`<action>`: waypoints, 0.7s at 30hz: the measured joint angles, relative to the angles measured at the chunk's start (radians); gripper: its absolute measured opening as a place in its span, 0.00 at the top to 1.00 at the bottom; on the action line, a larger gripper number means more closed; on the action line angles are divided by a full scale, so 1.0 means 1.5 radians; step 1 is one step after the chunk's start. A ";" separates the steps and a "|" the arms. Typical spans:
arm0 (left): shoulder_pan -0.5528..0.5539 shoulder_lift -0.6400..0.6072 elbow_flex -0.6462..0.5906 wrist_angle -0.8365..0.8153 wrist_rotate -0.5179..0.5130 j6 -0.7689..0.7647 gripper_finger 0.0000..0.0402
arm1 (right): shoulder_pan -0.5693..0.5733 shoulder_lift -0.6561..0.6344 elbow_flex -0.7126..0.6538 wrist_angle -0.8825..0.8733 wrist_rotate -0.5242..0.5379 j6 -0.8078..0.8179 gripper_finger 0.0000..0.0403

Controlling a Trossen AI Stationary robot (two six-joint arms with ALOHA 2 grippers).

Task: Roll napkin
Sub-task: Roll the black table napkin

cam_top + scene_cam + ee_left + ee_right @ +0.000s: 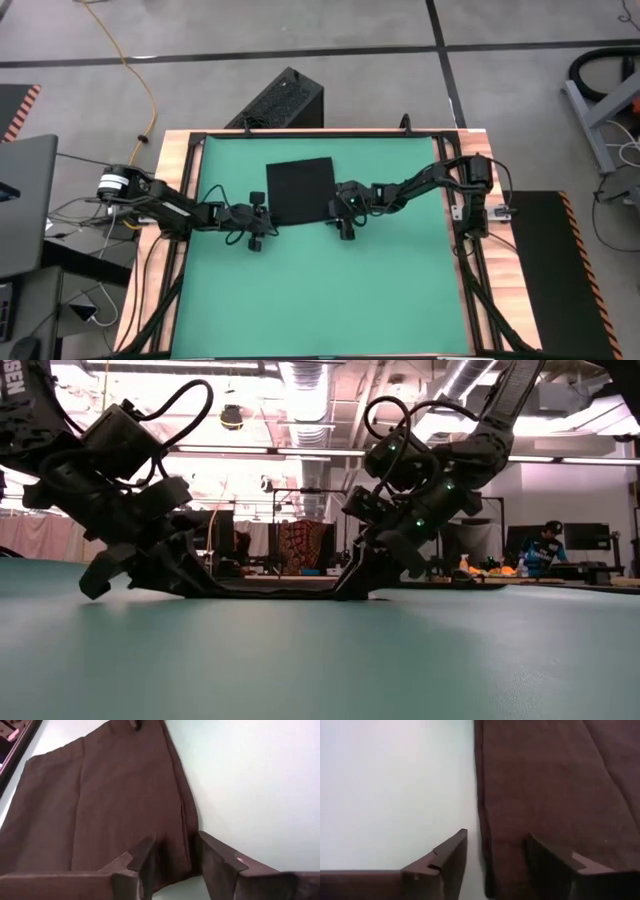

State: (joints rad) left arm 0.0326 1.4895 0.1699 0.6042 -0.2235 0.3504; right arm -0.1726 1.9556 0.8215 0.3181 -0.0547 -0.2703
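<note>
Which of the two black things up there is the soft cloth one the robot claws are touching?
The flat black napkin on the green mat, between the left gripper and right gripper. The slotted black box sits off the table.

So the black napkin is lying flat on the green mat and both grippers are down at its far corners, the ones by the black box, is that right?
Not quite. The napkin does lie flat on the green mat, but the left gripper and right gripper are at its near corners, away from the black box. The high view shows this.
</note>
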 joint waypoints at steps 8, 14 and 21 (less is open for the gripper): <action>0.000 0.002 -0.002 -0.005 -0.017 -0.023 0.96 | 0.000 0.002 -0.001 0.016 0.019 0.077 0.74; 0.000 -0.010 -0.001 -0.003 -0.023 -0.034 0.99 | 0.013 -0.001 -0.001 0.017 0.041 0.092 0.95; -0.011 -0.052 -0.001 -0.015 -0.036 -0.075 1.00 | 0.047 -0.042 -0.001 0.005 0.083 0.119 0.94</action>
State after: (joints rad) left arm 0.0159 1.4116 0.1680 0.5815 -0.2775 0.2375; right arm -0.1025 1.8928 0.8200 0.3249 0.0696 -0.0922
